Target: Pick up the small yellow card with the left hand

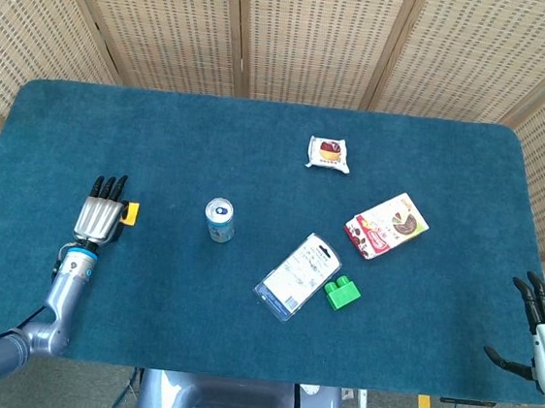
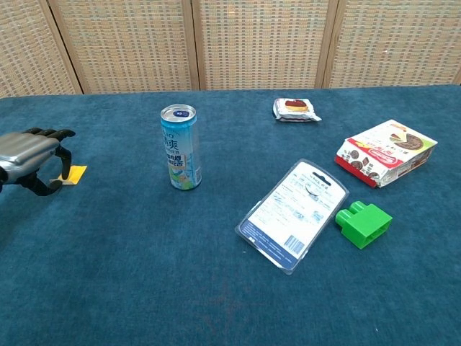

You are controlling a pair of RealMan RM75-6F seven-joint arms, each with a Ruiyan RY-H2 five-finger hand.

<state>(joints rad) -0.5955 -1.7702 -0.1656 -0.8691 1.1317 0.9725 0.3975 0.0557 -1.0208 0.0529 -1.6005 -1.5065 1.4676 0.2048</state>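
Observation:
The small yellow card (image 1: 130,213) (image 2: 74,174) lies at the table's left side. My left hand (image 1: 99,215) (image 2: 29,160) is right against the card's left edge, palm down. Its thumb and a finger (image 2: 63,168) pinch that edge, and the card sits low over the cloth. The hand covers part of the card. My right hand (image 1: 543,335) hangs off the table's near right corner with its fingers spread and nothing in it; the chest view does not show it.
A light blue drink can (image 1: 219,220) (image 2: 180,146) stands upright to the right of the card. Further right are a clear blister pack (image 2: 295,213), a green block (image 2: 364,223), a red snack box (image 2: 386,152) and a wrapped cake (image 2: 295,109).

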